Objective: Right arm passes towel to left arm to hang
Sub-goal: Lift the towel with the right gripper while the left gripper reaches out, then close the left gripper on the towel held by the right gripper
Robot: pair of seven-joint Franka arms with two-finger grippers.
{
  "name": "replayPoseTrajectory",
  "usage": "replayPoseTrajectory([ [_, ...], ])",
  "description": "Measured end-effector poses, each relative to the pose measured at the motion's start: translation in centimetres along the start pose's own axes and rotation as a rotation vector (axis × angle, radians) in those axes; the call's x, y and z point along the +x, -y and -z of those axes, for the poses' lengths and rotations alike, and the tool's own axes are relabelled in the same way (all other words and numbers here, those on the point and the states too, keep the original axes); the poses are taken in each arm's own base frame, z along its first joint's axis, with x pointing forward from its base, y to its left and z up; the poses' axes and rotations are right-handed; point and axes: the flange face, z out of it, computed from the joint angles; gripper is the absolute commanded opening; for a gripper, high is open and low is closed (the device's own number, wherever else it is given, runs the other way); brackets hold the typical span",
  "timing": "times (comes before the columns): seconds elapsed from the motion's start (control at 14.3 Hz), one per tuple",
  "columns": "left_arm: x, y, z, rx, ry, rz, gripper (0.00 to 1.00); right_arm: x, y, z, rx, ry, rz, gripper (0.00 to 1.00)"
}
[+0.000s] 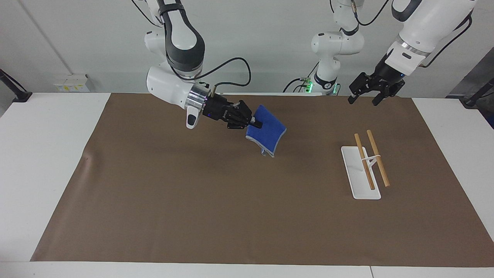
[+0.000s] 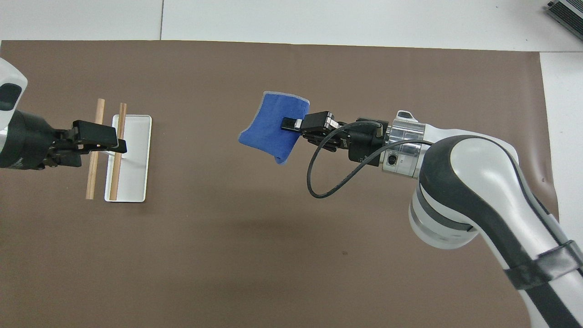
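Facing view first: a white table runs the full width, most of it covered by a large brown paper mat whose edge near the right arm's end shows a small crease. A plain pale wall rises at the robots' end of the table, with a white socket strip low on it toward the right arm's end and green indicator lights glowing at the arm bases. A seam divides the white tabletop at the edge farthest from the robots.

The right arm reaches out over the middle of the mat, its right gripper clenched on one edge of the towel. The bright-blue towel hangs in the air, clear of the mat, drooping from the pinch with its grey edging visible along the lower border. A black cable loops from the wrist.

The left arm is raised over the mat, at its own end of the table. The left gripper points downward with its fingers spread apart, grasping nothing; in the overhead view it covers the rack, though it appears to be well above it.

A white rack base sits on the mat toward the left arm's end, carrying two wooden rods side by side on a thin white support. The rods are bare.
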Motion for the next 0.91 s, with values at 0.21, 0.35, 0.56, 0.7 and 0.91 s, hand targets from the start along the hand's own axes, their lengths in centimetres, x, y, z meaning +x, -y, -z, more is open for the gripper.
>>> replayPoseTrajectory([
  [0.21,-0.8,-2.9,-1.3,-0.105,-0.044,0.179,1.00,-0.8,0.4,-0.9,0.086,-0.011,-0.041,0.00],
  [0.35,-1.2,-3.8,-1.6,-0.187,-0.027,0.265,1.00,-1.6,0.7,-1.7,0.130,-0.012,-0.052,0.00],
  [0.56,-2.2,-5.5,-2.3,-0.275,-0.028,0.410,1.00,-2.3,0.8,-2.1,0.143,-0.010,-0.050,0.00],
  [0.7,-3.5,-7.4,-3.3,-0.313,-0.017,0.526,1.00,-2.3,0.7,-2.0,0.141,-0.013,-0.051,0.00],
  [0.91,-4.6,-8.9,-4.1,-0.394,-0.008,0.657,1.00,-2.2,0.7,-2.0,0.141,-0.014,-0.051,0.00],
])
